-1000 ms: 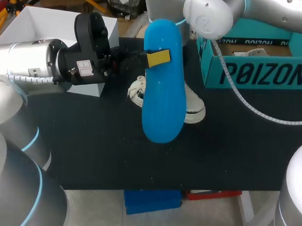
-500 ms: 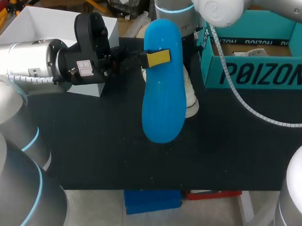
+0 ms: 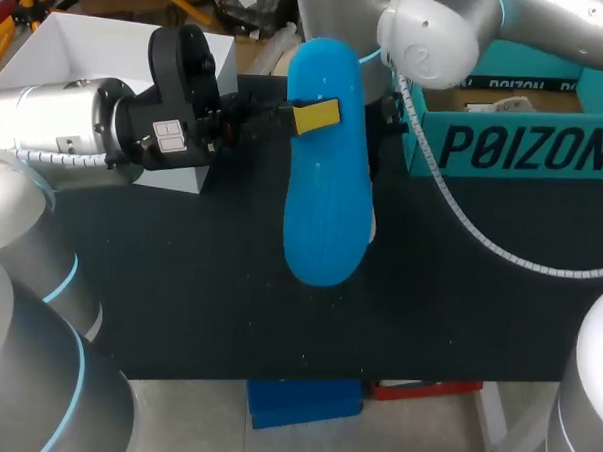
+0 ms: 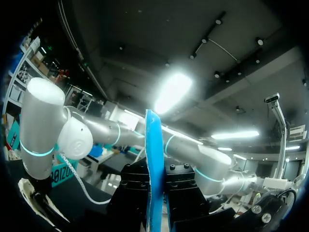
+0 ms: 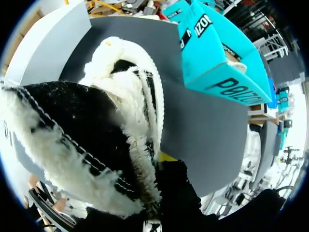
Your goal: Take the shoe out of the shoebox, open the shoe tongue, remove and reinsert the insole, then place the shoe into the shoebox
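Blue insole (image 3: 328, 197): clamped upright by left gripper (image 3: 314, 117), largely hiding the shoe (image 5: 123, 92), which is gripped by right gripper (image 5: 163, 160). Teal shoebox (image 3: 515, 145) and white box (image 3: 99, 42) flank them.

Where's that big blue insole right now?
In the head view the insole is held over the table's middle by the left gripper, just left of the teal shoebox, hiding most of the shoe.

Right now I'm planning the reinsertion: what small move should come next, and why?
Probably finish turning the shoe and let it go, keeping the blue insole still. The left claw holds it over the shoe, and the right claw grips the shoe at its fleecy opening.
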`<state>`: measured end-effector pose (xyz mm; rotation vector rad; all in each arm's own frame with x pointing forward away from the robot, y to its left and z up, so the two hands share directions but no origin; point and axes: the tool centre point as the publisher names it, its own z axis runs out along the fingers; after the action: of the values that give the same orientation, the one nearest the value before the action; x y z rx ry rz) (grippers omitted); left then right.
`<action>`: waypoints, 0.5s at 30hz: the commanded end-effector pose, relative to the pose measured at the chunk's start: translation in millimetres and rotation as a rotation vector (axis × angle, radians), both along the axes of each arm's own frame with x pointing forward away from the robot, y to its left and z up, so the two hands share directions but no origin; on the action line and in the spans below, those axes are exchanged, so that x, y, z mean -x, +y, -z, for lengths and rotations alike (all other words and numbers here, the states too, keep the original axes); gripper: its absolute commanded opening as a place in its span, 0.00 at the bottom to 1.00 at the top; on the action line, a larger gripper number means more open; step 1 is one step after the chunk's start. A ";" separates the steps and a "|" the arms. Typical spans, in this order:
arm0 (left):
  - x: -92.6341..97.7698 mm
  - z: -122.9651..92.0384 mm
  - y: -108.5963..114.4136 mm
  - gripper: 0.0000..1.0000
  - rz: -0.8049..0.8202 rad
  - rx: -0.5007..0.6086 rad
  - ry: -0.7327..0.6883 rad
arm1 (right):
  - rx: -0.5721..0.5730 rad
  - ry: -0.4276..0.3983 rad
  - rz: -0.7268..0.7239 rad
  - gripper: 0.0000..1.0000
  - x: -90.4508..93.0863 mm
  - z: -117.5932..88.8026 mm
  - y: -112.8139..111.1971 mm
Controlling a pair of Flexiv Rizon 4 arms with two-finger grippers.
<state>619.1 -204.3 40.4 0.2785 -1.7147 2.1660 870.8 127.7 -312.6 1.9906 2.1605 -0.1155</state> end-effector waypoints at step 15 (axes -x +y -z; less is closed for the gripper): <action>2.9 -1.3 -3.0 0.00 -0.009 -0.002 0.003 | -0.024 0.016 0.052 0.00 -5.5 62.4 7.2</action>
<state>619.1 -204.3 40.4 0.2786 -1.7147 2.1660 873.5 132.4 -365.0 2.0606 2.1278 -0.1154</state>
